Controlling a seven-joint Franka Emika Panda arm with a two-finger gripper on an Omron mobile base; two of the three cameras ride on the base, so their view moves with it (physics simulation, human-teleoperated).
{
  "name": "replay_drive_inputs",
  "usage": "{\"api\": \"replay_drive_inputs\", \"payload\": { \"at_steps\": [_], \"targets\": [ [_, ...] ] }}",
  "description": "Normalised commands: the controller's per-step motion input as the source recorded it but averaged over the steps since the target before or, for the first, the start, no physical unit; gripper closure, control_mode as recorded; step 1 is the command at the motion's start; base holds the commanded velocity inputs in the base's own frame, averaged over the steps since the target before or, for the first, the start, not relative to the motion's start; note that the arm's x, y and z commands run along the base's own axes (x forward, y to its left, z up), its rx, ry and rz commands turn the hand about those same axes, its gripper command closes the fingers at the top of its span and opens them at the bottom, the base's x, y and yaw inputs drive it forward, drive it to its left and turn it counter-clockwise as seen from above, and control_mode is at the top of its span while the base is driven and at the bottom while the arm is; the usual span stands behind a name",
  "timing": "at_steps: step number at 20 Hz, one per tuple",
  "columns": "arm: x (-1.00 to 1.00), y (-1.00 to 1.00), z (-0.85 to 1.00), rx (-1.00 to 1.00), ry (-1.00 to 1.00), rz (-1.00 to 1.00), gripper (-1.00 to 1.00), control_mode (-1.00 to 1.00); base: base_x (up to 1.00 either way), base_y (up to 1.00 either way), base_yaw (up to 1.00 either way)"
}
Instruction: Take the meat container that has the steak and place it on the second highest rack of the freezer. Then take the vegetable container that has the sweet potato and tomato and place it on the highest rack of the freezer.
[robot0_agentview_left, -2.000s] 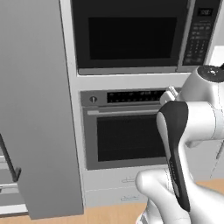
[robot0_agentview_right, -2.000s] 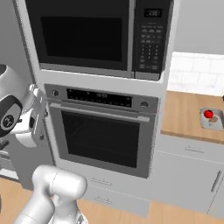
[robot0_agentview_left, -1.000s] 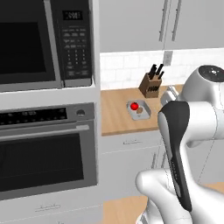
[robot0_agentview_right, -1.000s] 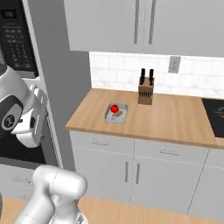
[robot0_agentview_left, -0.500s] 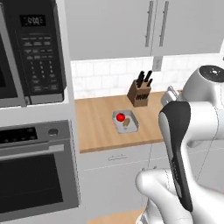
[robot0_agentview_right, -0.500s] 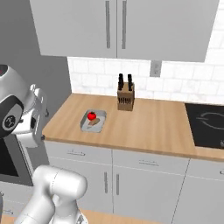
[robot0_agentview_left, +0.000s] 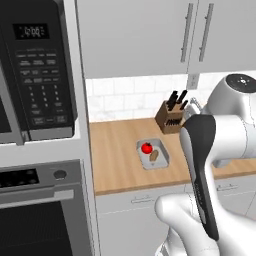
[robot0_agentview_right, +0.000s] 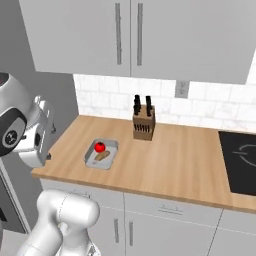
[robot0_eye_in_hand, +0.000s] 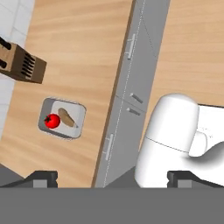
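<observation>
The vegetable container (robot0_agentview_left: 164, 159) is a small grey tray on the wooden counter, near its left end. In it lie the red tomato (robot0_agentview_left: 146, 148) and the tan sweet potato (robot0_agentview_left: 154, 155). The right base view shows the same container (robot0_agentview_right: 113, 145), tomato (robot0_agentview_right: 100, 147) and sweet potato (robot0_agentview_right: 102, 156). My gripper (robot0_eye_in_hand: 113, 179) hangs high above the floor in front of the counter, open, with nothing between its fingers. From the hand view the container (robot0_eye_in_hand: 79, 111) sits far off to the left, holding the tomato (robot0_eye_in_hand: 52, 121) and sweet potato (robot0_eye_in_hand: 66, 117). The meat container, steak and freezer are out of view.
A knife block (robot0_agentview_left: 172, 118) (robot0_agentview_right: 143, 123) stands behind the tray by the tiled wall. The black microwave (robot0_agentview_left: 35, 75) and oven (robot0_agentview_left: 40, 210) column is left of the counter. A black cooktop (robot0_agentview_right: 240, 160) lies at the counter's right. Grey cabinets hang above and drawers (robot0_eye_in_hand: 127, 87) sit below.
The whole picture has shifted: the base has driven right, so the oven column slid to the left and the counter with the tray came closer to the middle. The gripper stays open.
</observation>
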Motion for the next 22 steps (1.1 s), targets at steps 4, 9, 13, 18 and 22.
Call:
{"api": "replay_drive_inputs", "payload": {
  "at_steps": [4,9,13,18,22],
  "targets": [
    [0.00,0.00,0.00,0.00,0.00,0.00,-1.00,1.00,0.26,-0.27,0.14],
    [0.00,0.00,0.00,0.00,0.00,0.00,-1.00,1.00,0.21,-0.16,0.12],
    [0.14,-0.05,0.00,0.00,0.01,0.00,-1.00,-1.00,0.27,-0.12,0.04],
    [0.87,-0.43,-0.12,0.07,0.10,0.00,-1.00,-1.00,0.00,0.00,0.00],
    [1.00,-0.44,-0.29,0.10,0.19,0.00,-1.00,-1.00,0.00,0.00,0.00]
  ]
}}
